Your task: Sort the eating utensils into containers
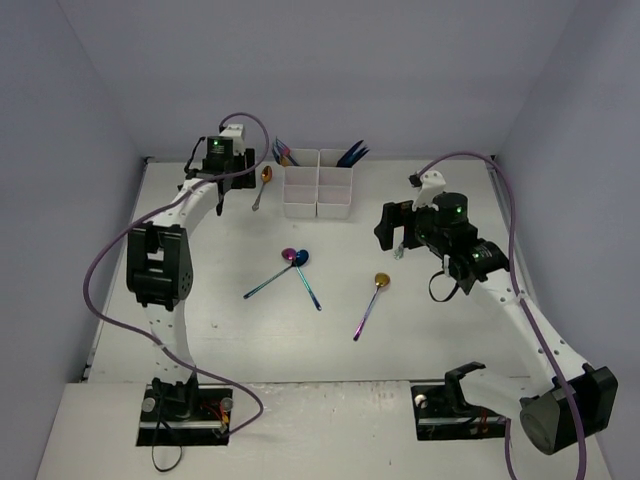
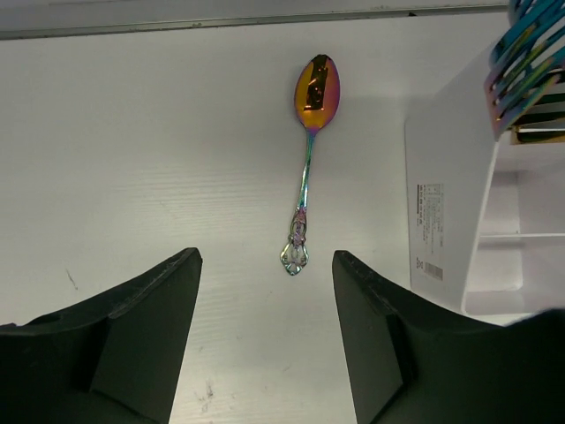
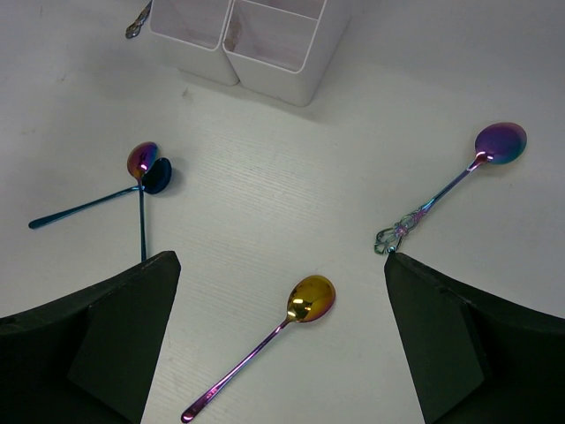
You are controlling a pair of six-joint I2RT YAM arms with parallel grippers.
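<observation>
Part open at the left gripper (image 2: pixel 265 261), with a rainbow spoon (image 2: pixel 306 168) flat on the table (image 2: pixel 132 132) just ahead, centred on the gap, beside the containers (image 2: pixel 446 203). Wide open at the right gripper (image 3: pixel 281 265), above a gold-bowled spoon (image 3: pixel 305 300)

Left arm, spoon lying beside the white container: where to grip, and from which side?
Take the spoon on its slim mid-handle, from straight above, with the left gripper straddling it crosswise. It lies flat, its handle end pointing at the gap between the open jaws. The bowl is wide and curved. The container wall stands apart from it.
</observation>
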